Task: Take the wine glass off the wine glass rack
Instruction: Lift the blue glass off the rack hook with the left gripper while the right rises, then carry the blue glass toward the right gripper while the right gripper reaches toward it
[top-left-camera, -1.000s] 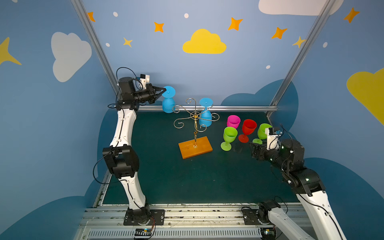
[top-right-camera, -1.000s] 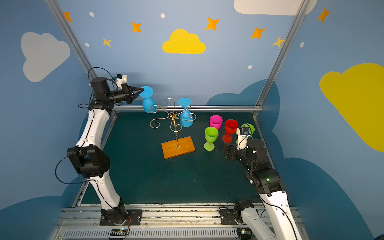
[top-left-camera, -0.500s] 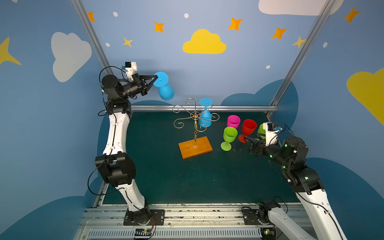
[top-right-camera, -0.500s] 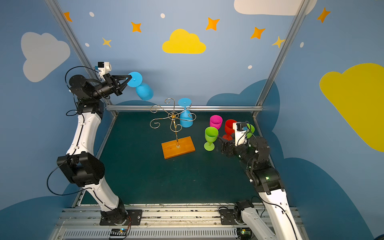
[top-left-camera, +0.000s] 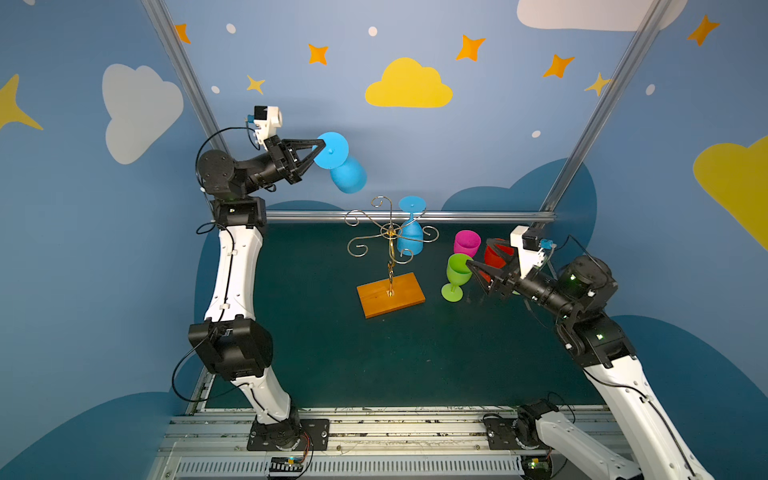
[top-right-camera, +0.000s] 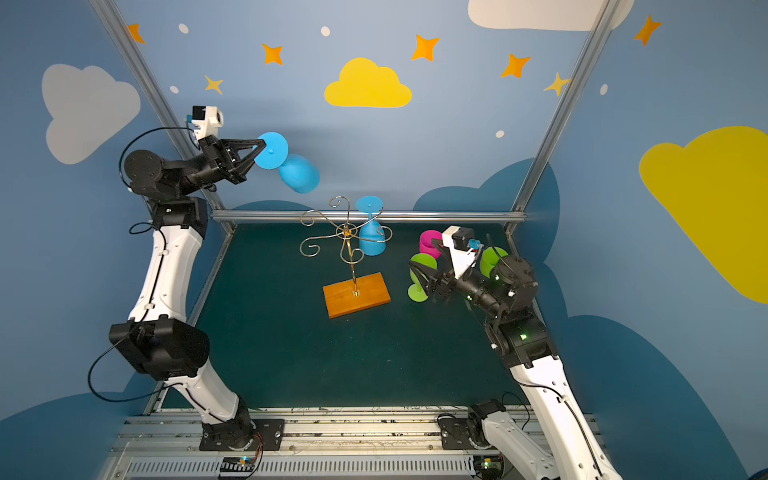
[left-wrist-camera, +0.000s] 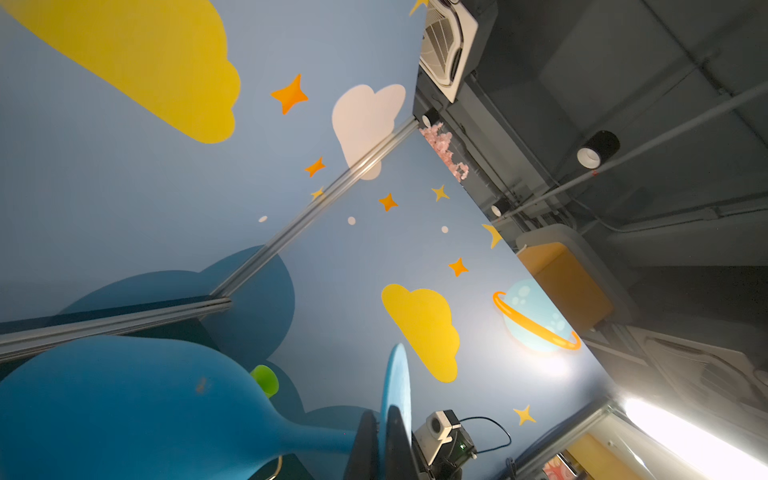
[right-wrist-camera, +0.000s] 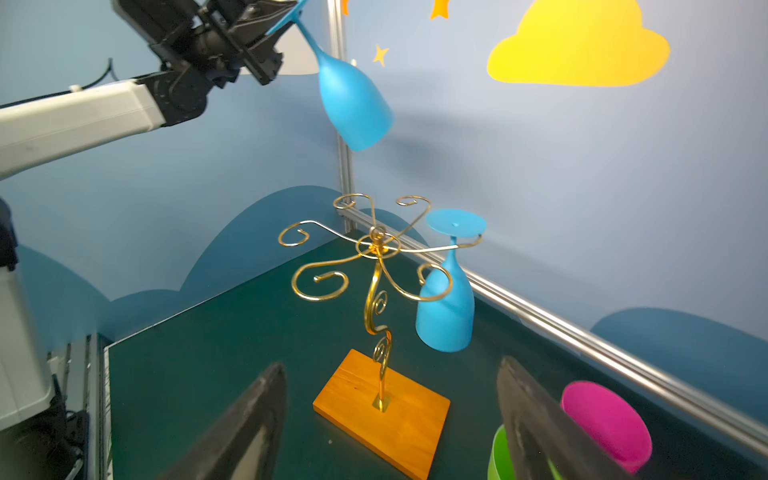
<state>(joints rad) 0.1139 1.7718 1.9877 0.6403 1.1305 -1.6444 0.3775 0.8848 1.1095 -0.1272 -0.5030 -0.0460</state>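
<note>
**Wine glass (top-left-camera: 348, 174), matte blue with a round disc foot, pinched in my left gripper (top-left-camera: 321, 146)**

My left gripper is clamped tight on the flat foot of the glass, one black finger (left-wrist-camera: 365, 440) on each face of the disc. From that pinch the stem runs out and the bowl hangs tilted, mouth down and slanting away from my wrist. In both top views I hold it high against the blue back wall, above the rear rail and well apart from everything on the table.

Below it and off to the side stands the wine glass rack (top-left-camera: 390, 239), a thin gold wire stand with a twisted stem, curled spiral arms and a rectangular orange-brown wooden base. It rests upright on the dark green table mat (top-left-camera: 332, 340). A second blue glass (top-left-camera: 410, 240) hangs upside down from one arm on the rack's far right side, its foot resting on top of the curl.

My right gripper (top-left-camera: 477, 275) hovers low over the mat with its jaws spread wide and nothing between them, pointing at the rack. Just beside it stands a lime green plastic goblet (top-left-camera: 457, 272), upright. A pink goblet (top-left-camera: 466, 243) and a red goblet (top-left-camera: 496, 253) are near behind it, and another green goblet (top-right-camera: 492, 259) shows past my right wrist.
</note>
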